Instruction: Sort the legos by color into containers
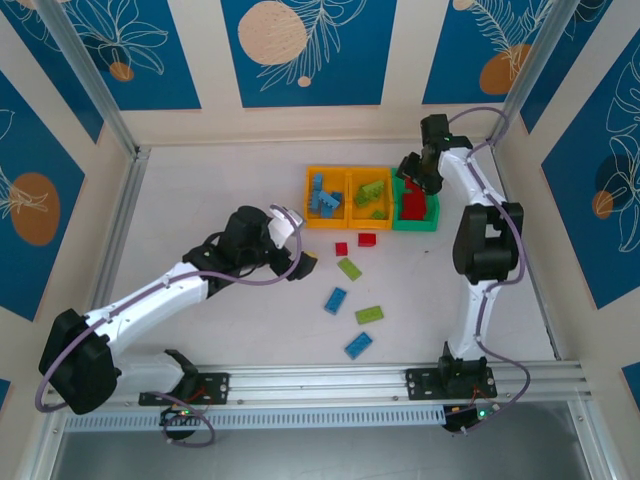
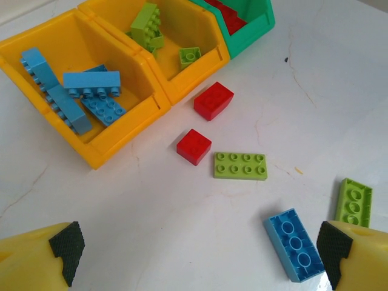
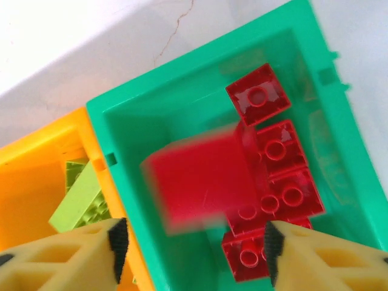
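Three joined containers stand in a row: an orange bin (image 1: 309,197) holding blue legos (image 2: 85,100), an orange bin (image 1: 349,197) holding lime legos (image 3: 82,197), and a green bin (image 3: 157,115) holding red legos (image 3: 276,151). My right gripper (image 3: 195,250) hangs open over the green bin, and a blurred red lego (image 3: 203,182) is loose below its fingers. My left gripper (image 2: 200,251) is open and empty above the table. Ahead of it lie two red legos (image 2: 213,100) (image 2: 194,146), a lime lego (image 2: 240,165) and an upturned blue lego (image 2: 294,244).
More loose legos lie nearer the arm bases: a lime one (image 1: 369,314) and a blue one (image 1: 358,345). A metal rail (image 1: 400,378) runs along the near edge of the table. Walls and frame posts close in the other three sides.
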Controlling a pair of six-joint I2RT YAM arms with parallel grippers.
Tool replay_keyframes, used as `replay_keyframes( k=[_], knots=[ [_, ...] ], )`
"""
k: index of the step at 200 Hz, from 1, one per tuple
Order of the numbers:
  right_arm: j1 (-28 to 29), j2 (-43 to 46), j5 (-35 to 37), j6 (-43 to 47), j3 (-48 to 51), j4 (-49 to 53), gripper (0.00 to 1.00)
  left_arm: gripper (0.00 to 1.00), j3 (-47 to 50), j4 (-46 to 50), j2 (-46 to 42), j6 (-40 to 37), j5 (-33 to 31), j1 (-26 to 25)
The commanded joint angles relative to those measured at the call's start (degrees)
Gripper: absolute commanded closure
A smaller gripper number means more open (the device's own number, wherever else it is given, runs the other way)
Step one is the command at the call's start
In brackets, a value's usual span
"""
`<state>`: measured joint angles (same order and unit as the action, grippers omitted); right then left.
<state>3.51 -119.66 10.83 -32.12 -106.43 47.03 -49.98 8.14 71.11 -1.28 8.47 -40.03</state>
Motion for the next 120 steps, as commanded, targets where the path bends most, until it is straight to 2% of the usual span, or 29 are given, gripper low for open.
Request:
replay_keyframes(
  k=[1,32,54,74,91,120],
  knots=[
    [0.1,0.5,-3.4,0.1,-5.0,5.1,0.27,0.0,-1.7,0.8,2.1,3.4,-0.8,-1.6],
    [0.1,7.0,-4.1,-0.6,-1.1,5.1,0.24,0.0,-4.7,1.3,6.8,6.1,-3.1,-4.2],
    [0.1,16.0,-5.2,-2.1,7.6,2.9,0.24,0.0,-8.8,3.0,11.5,10.0,-6.4,-6.1],
    [0.2,25.5,-6.3,-4.1,16.8,0.3,0.24,0.01,-14.2,7.9,17.1,15.5,-9.2,-7.7],
    [0.3,32.2,-6.9,-5.5,24.0,-0.9,0.24,0.07,-20.0,14.9,22.7,20.0,-11.0,-8.7],
    [0.4,39.4,-7.7,-6.4,32.2,0.4,0.23,0.1,-27.2,21.8,30.7,21.9,-10.2,-10.5]
  ],
)
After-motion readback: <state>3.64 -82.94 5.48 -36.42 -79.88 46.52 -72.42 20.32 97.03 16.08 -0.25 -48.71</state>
